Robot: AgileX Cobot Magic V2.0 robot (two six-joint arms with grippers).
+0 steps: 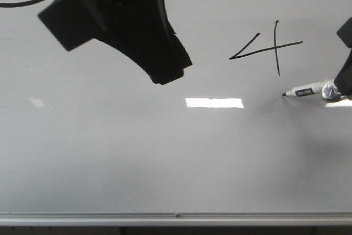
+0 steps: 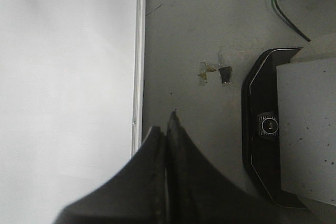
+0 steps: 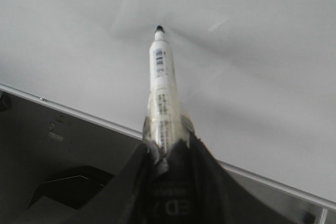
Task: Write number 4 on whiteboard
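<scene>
The 4 (image 1: 268,48) stands drawn in black on the whiteboard (image 1: 165,152), toward the board's right side, well above the silver rail (image 1: 176,216) along the near edge. The right pincer (image 3: 167,148) is clenched on a marker (image 1: 305,91); its black tip sits just below the 4's vertical stroke, whether touching the board cannot be told. The left pincer (image 2: 167,129) hangs over the board just left of the 4, fingers pressed together, grasping nothing.
</scene>
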